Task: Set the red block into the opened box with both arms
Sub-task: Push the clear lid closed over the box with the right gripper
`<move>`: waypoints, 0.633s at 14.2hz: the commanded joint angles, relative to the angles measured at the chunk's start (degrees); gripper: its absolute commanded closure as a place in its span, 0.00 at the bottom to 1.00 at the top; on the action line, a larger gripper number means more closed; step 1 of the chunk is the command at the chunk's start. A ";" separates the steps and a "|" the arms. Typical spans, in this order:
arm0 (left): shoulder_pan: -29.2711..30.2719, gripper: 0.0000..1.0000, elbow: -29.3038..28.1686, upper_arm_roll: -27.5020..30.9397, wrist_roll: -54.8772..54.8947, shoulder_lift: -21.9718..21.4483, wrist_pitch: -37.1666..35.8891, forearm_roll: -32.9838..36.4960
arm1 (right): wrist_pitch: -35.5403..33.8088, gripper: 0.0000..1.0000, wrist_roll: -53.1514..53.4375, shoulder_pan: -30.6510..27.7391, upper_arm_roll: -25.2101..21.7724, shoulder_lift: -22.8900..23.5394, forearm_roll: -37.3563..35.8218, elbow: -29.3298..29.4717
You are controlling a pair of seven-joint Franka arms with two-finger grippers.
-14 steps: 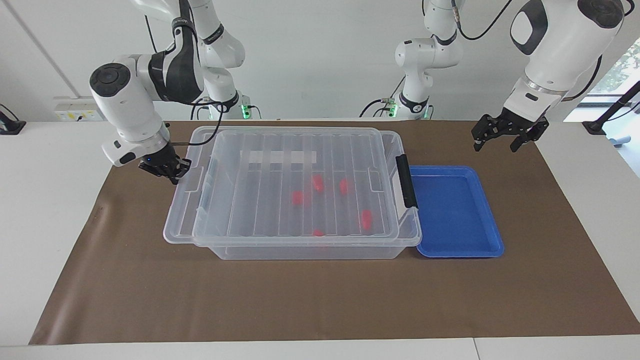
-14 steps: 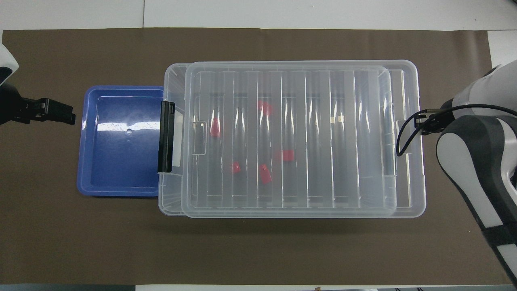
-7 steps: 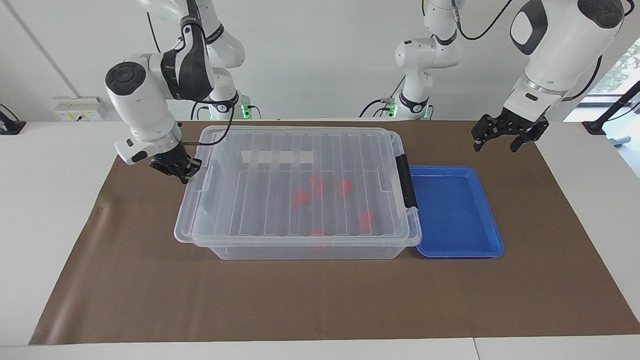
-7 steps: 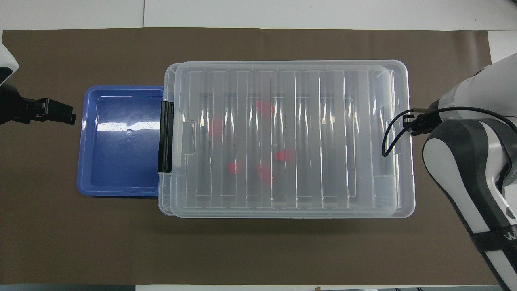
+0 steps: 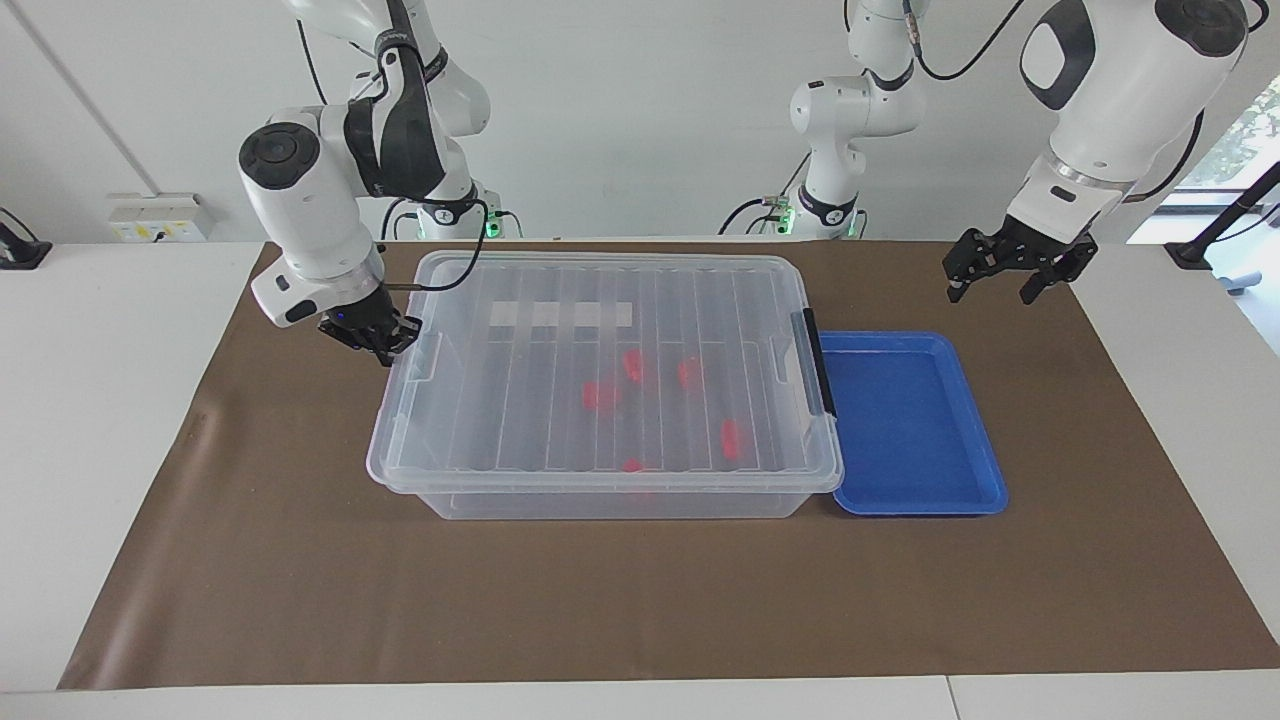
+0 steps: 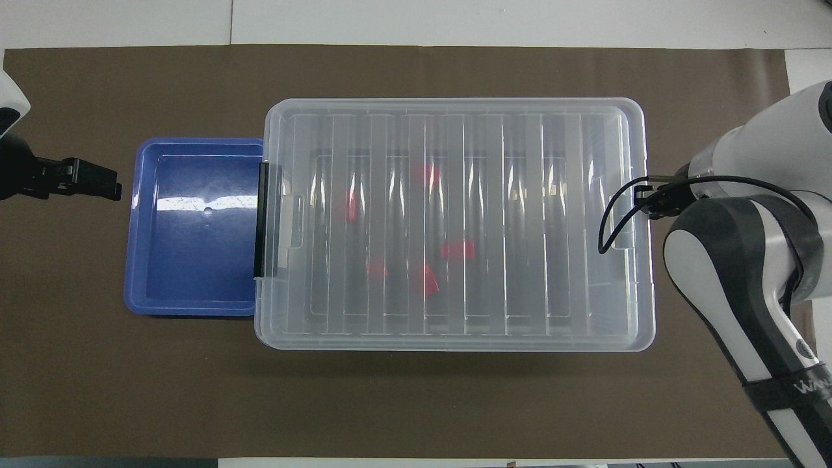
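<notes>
1. Box (image 5: pixel 600 500) lid (image 5: pixel 600 300) has slid toward left arm's end since 1 s ago; now sits square on box.
2. Right gripper (image 5: pixel 372 338) fingers closed, at lid's end edge; has moved w/ lid.
3. Left gripper (image 5: pixel 1008 272) wide open, holds nothing, unmoved, over tabletop (image 5: pixel 1100 500) nr blue tray (image 5: pixel 985 470).
4. Red blocks (image 5: pixel 732 438) inside box, under lid.

1. Facing view: high, across the table, looks at both arms' bases.
2. Overhead view: above the robots' end, steeply down.
3. Both share the box (image 5: pixel 600 380) (image 6: pixel 455 221), tray (image 5: pixel 975 490) (image 6: pixel 140 260) and mat (image 5: pixel 600 600) (image 6: pixel 390 403), half a turn apart.
</notes>
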 commanded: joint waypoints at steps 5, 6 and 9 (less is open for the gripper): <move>0.27 0.00 -0.91 -0.03 0.57 -1.10 -0.72 -0.07 | -4.58 0.89 0.03 -0.47 0.01 0.36 0.22 3.32; 0.27 0.00 -0.99 -0.03 0.57 -1.10 -0.72 -0.07 | -6.69 0.39 -0.49 -0.47 -0.34 0.63 0.22 5.34; 0.27 0.00 -0.91 -0.03 0.57 -1.10 -0.72 -0.07 | -12.31 0.00 -2.95 -0.39 -2.27 0.37 0.22 10.08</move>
